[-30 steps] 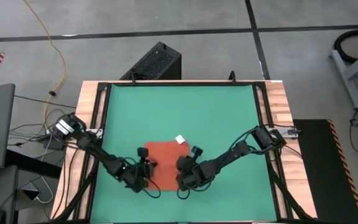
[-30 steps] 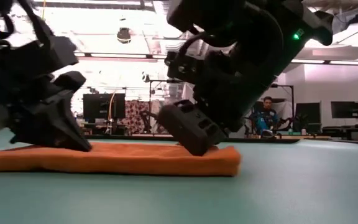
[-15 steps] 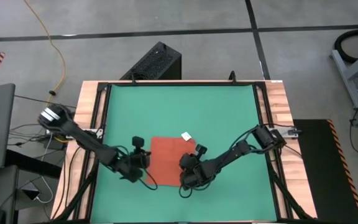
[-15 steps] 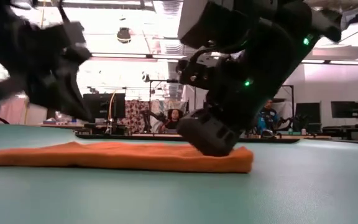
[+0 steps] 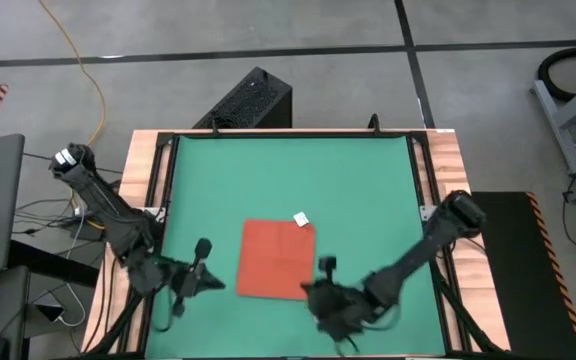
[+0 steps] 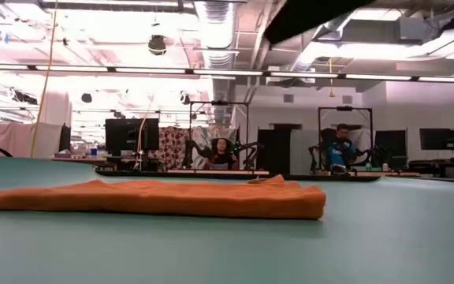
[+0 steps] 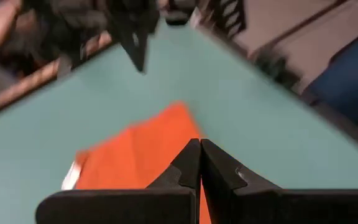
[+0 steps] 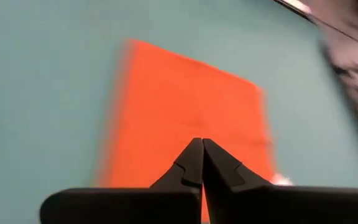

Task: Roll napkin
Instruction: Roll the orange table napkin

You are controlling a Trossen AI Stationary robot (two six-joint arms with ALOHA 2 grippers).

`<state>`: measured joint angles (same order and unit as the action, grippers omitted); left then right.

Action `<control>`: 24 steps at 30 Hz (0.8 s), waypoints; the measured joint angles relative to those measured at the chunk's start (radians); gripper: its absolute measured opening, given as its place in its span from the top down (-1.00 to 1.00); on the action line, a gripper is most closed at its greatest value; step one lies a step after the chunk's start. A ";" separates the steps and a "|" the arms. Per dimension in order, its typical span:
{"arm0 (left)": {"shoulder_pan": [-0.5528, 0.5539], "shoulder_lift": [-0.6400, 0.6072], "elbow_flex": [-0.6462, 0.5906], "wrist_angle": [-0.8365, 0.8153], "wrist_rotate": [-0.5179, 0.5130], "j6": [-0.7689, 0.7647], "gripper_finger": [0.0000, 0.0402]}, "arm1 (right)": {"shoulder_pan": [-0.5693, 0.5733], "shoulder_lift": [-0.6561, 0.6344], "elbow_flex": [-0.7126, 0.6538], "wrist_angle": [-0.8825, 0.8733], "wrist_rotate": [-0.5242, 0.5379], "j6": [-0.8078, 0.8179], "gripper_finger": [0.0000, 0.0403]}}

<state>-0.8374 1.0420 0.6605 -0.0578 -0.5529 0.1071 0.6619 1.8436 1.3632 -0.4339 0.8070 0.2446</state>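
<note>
Lying flat mid-mat, the napkin (image 5: 276,259) has all edges free; both arms' jaws are together, clear of it.

Two dark, slender jointed arms are showing black housings, with a pale patch marking the left arm's upper joint; the left gripper (image 7: 199,163) and right gripper (image 8: 201,163) are ending in matte black, wedge-shaped fingers on broad flat bases
</note>
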 joint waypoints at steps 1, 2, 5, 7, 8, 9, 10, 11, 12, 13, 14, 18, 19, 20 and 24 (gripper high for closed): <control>-0.024 0.008 0.000 0.040 -0.005 0.019 1.00 | 0.030 -0.009 -0.030 0.061 -0.009 -0.015 0.87; -0.045 0.022 0.001 0.080 -0.006 0.039 1.00 | 0.057 -0.017 -0.068 0.146 -0.010 -0.032 0.87; -0.098 0.064 -0.080 0.349 -0.012 0.126 1.00 | 0.109 -0.029 -0.225 0.479 0.011 -0.043 0.87; -0.113 0.093 -0.184 0.582 -0.017 0.176 1.00 | 0.110 -0.020 -0.347 0.729 0.016 -0.043 0.88; -0.110 0.107 -0.243 0.680 -0.047 0.174 1.00 | 0.100 -0.014 -0.401 0.832 0.011 -0.040 0.90; -0.104 0.121 -0.299 0.767 -0.089 0.154 1.00 | 0.084 -0.005 -0.446 0.919 0.002 -0.027 0.92; -0.094 0.138 -0.353 0.846 -0.128 0.127 1.00 | 0.070 -0.004 -0.488 0.990 0.000 -0.013 0.94; -0.082 0.155 -0.402 0.924 -0.152 0.098 1.00 | 0.056 -0.004 -0.522 1.034 0.000 -0.007 0.96; -0.067 0.174 -0.438 1.004 -0.158 0.065 1.00 | 0.041 -0.005 -0.545 1.061 -0.002 0.009 0.97; -0.053 0.196 -0.467 1.070 -0.154 0.028 1.00 | 0.026 -0.005 -0.559 1.080 -0.014 0.024 0.97; -0.043 0.218 -0.491 1.113 -0.153 -0.005 1.00 | 0.014 -0.005 -0.569 1.081 -0.029 0.044 0.97; -0.005 0.332 -0.504 1.144 -0.148 -0.123 1.00 | -0.027 0.008 -0.577 1.078 -0.101 0.085 0.97; 0.003 0.367 -0.493 1.146 -0.137 -0.141 1.00 | -0.036 0.011 -0.576 1.073 -0.107 0.087 0.97; 0.009 0.403 -0.481 1.147 -0.124 -0.154 1.00 | -0.038 0.013 -0.576 1.065 -0.112 0.087 0.97; 0.039 0.532 -0.444 1.162 -0.098 -0.195 1.00 | -0.059 0.028 -0.578 1.079 -0.130 0.084 0.97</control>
<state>-0.7985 1.5741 0.2166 1.1043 -0.6506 -0.0881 0.6025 1.8716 0.7853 0.6446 0.6772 0.3285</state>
